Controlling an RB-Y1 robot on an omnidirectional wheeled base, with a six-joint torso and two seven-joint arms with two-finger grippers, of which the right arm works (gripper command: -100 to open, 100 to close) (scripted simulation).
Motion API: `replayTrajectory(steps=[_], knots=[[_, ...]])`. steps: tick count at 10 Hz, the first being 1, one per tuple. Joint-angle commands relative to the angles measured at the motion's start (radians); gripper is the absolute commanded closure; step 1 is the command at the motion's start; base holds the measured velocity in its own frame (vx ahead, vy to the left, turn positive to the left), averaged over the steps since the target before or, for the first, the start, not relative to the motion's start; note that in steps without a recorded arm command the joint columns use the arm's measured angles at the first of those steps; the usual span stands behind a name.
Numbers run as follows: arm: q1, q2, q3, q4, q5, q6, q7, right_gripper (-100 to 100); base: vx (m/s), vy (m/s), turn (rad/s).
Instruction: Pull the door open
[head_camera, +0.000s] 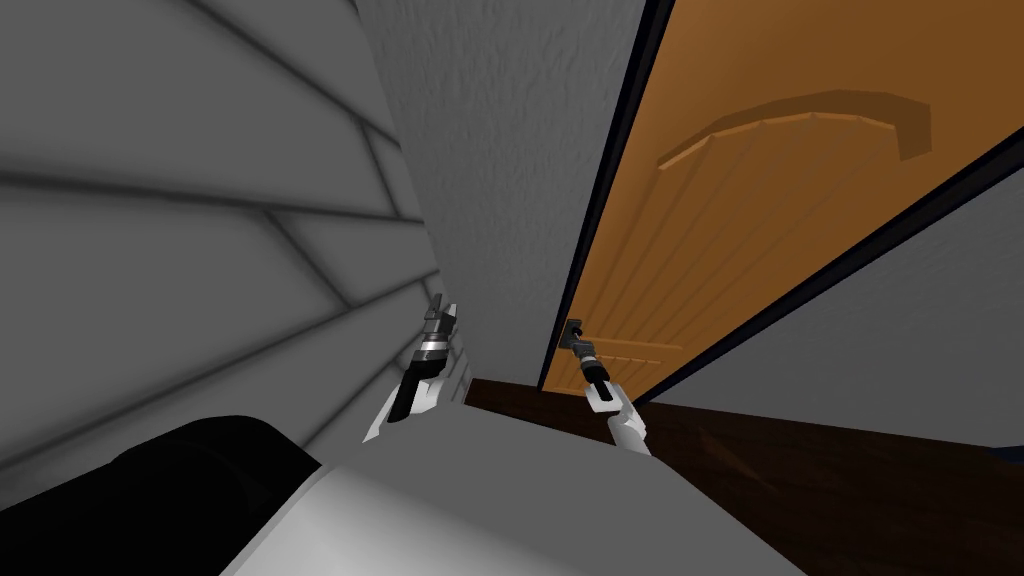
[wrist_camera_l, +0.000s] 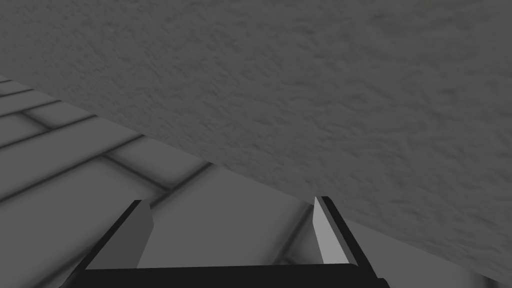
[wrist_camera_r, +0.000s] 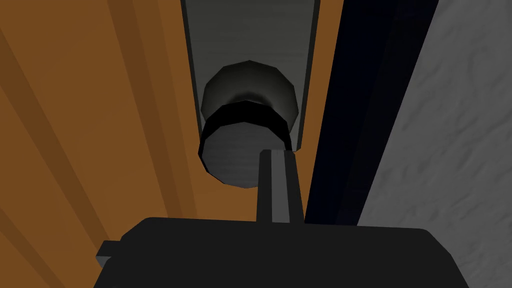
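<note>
Reaching at the door with the right hand (wrist_camera_r: 278, 155), fingers drawn narrow, blade against blade, nothing held between them. Lying alongside the knob (wrist_camera_r: 235, 162) rather than around it, touching or nearly touching its rim on the side nearer the door's edge. Probably placed so to line up before a grip. No purchase yet for a pull, by this reading: nothing hooked, nothing clamped. Calls next for spreading the fingers and shifting across to straddle the knob, or slipping in behind its neck.

Just past the fingertips, mounted on a grey plate (wrist_camera_r: 250, 35) fixed to the orange door (wrist_camera_r: 75, 130), close to its free edge. A sensible place to pull from: presumably farthest from the hinges, so the least effort. Beyond that edge, on the far side from the knob, a dark frame (wrist_camera_r: 350, 100), then a rough grey wall (wrist_camera_r: 450, 130). Seemingly flush in that frame from the head view, so judged not yet opened.

Well apart from the knob, the left hand (wrist_camera_l: 230, 200): spread wide, empty, pointed at the same rough wall beside a grey panelled surface (wrist_camera_l: 60, 150). Presumably parked there, clear of the door's swing.

Risks: sliding off the round knob on a sideways contact alone; little room above the dark floor (head_camera: 800, 480) for swinging the door inward without backing away.
</note>
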Motion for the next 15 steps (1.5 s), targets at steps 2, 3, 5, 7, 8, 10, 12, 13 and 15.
replayTrajectory(steps=[2,3,5,7,8,10,12,13,15], knots=[[-0.003,-0.001,0.002,-0.007,0.0,0.005,-0.001,-100,-0.13,-0.028,0.013],[-0.005,-0.002,0.002,-0.012,0.0,0.008,-0.002,-100,-0.168,-0.038,-0.006],[-0.008,-0.004,0.005,-0.021,0.001,0.015,-0.004,-100,-0.183,-0.032,-0.022],[-0.011,-0.005,0.006,-0.028,0.001,0.021,-0.006,-100,-0.209,-0.026,-0.028],[-0.012,-0.005,0.007,-0.031,0.001,0.023,-0.006,-100,-0.206,-0.025,-0.022],[-0.012,-0.011,-0.002,-0.024,-0.003,0.016,-0.007,-100,-0.004,-0.004,0.02],[-0.011,-0.017,-0.011,-0.02,-0.006,0.01,-0.008,-100,0.159,0.027,0.061],[-0.01,-0.023,-0.018,-0.016,-0.009,0.005,-0.009,-100,0.215,0.034,0.056],[-0.009,-0.033,-0.032,-0.009,-0.015,-0.004,-0.01,-100,0.228,0.039,0.068]])
